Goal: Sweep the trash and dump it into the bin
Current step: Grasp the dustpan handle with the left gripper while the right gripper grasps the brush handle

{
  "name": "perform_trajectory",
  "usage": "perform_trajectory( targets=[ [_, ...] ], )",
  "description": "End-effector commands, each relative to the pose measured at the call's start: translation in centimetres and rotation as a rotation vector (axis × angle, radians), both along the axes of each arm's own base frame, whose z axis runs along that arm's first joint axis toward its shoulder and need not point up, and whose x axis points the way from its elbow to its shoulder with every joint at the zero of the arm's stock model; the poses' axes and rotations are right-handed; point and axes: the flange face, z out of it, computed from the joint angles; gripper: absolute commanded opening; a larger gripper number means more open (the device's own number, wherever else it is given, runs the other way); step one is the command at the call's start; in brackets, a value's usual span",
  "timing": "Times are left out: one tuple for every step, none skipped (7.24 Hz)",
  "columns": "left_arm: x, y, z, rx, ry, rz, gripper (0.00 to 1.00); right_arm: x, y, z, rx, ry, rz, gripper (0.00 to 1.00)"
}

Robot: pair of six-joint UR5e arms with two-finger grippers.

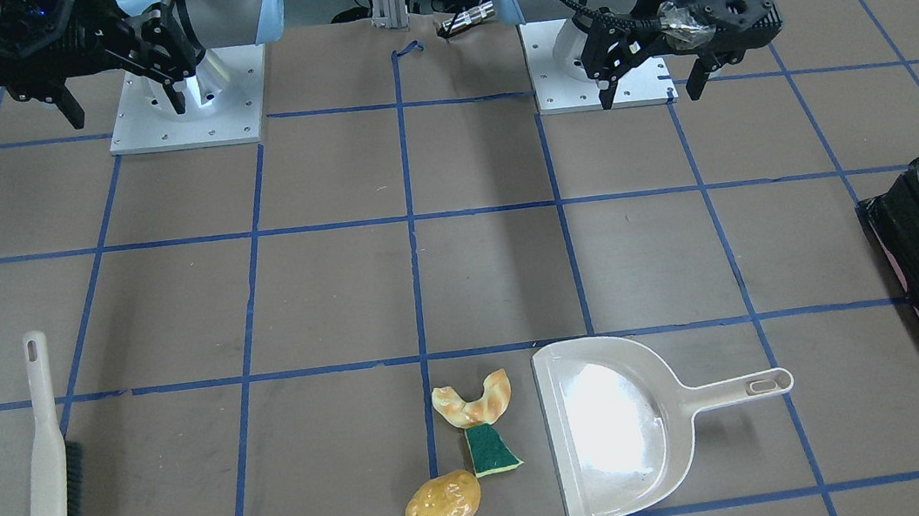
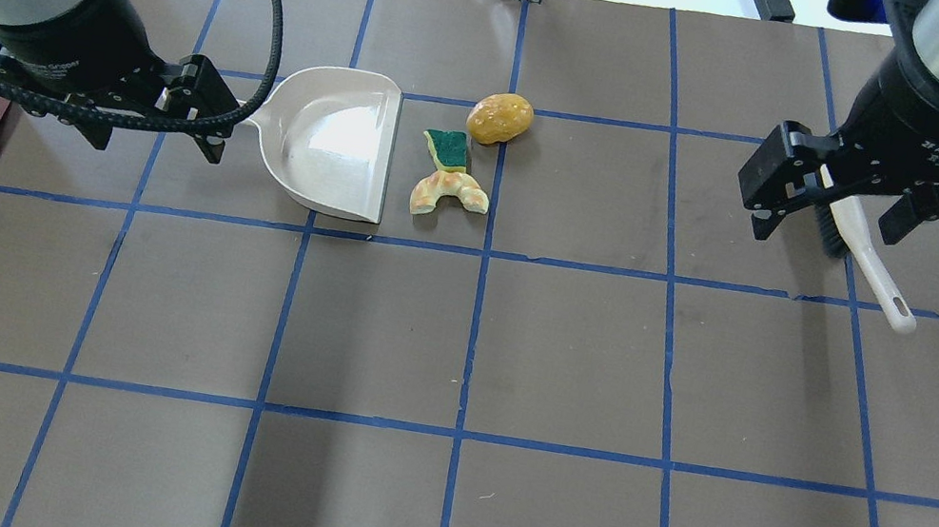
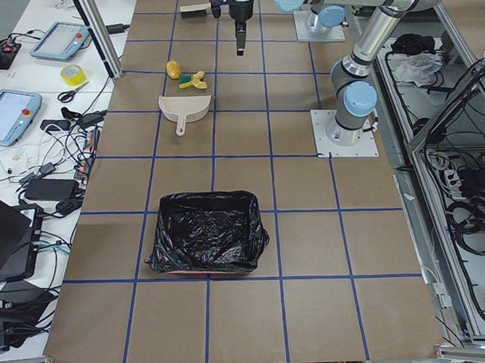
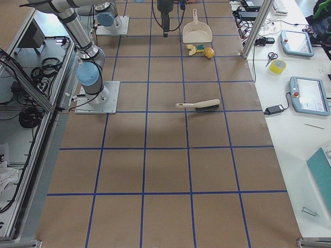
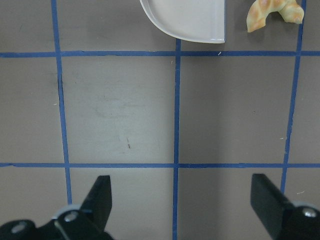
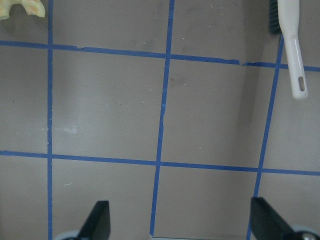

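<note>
Front view, left tool: fingers spread wide with nothing between them. It hangs in the air on the robot's side of the dustpan and touches nothing.
Front view, right tool: fingers likewise spread wide and empty, well apart from the dustpan.
Front view, trash: the peel, sponge and potato lie on the surface just beside the dustpan's flat mouth. The sponge is between the other two, and none of them is inside the pan.
Front view, bin: it stands well apart from the dustpan, on the side its handle points to.
Front view, brush: it lies flat, well apart from the dustpan, beyond the trash.
Overhead view, left tool: its wide-apart fingers overlap the end of the dustpan's handle in this picture.
Overhead view, right tool: it covers part of the brush.
Left side view, bin: its black bag is wide at the top, and the dustpan lies far behind it.
Left wrist view, left tool: two fingertips far apart over bare surface. A corner of the dustpan and the peel show at the top edge.
Right wrist view, right tool: fingertips far apart with bare surface between them. The brush handle is at the top right.
</note>
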Motion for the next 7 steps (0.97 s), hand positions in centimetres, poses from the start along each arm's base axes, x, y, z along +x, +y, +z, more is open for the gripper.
perform_trajectory(
  targets=[
    [0.0, 0.1, -0.1, 0.002, -0.002, 0.001, 1.00, -0.1, 0.0, -0.1, 0.001, 0.001, -0.002, 1.00],
    [0.6, -0.9, -0.7, 0.004, -0.005, 0.007, 1.00, -0.3, -0.1, 0.0, -0.005, 0.016, 0.010, 1.00],
    [1.2, -1.9, -0.8, -0.030, -0.013, -0.018, 1.00, -1.2, -0.5, -0.5, 0.006, 0.012, 0.039, 1.00],
    [1.6, -2.6, -0.8, -0.053, -0.031, -0.179, 1.00, -2.7, -1.1, -1.0, 0.021, 0.016, 0.064, 1.00],
    [3.6, -3.8, -1.7, -0.035, -0.039, -0.296, 1.00, -5.4, -1.7, -1.2, 0.026, 0.013, 0.061, 1.00],
    [5.3, -5.6, -3.8, 0.001, -0.036, -0.419, 1.00, -8.5, -2.5, -1.6, 0.039, 0.005, 0.094, 1.00],
    [5.8, -7.2, -5.7, 0.020, -0.034, -0.505, 1.00, -11.8, -4.5, -2.7, 0.027, 0.007, 0.126, 1.00]
  ],
)
